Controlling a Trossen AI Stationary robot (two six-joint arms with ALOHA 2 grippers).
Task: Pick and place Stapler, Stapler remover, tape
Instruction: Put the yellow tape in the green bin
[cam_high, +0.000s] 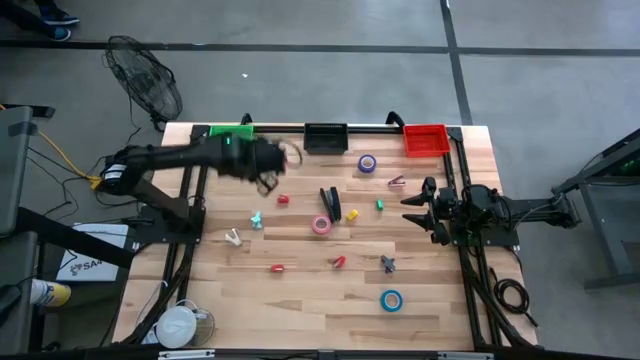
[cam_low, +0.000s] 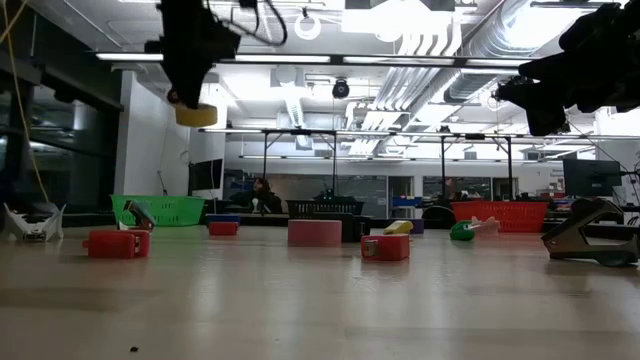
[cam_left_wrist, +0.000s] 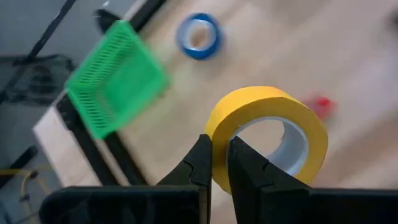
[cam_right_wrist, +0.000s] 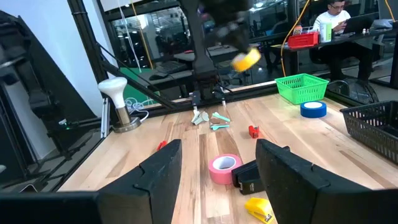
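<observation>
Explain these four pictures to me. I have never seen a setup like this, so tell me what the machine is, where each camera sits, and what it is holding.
This is a robot with two dark arms at a wooden table. One picture looks straight down, one looks level across the tabletop, and two come from cameras on the wrists. The left gripper is shut on the wall of a yellow tape roll, raised above the table near the green basket. The right gripper is open, holds nothing and waits at the right side. On the table lie a pink tape roll, a purple one, a blue one, a black stapler and small bits. A black basket and a red basket line the far edge.
</observation>
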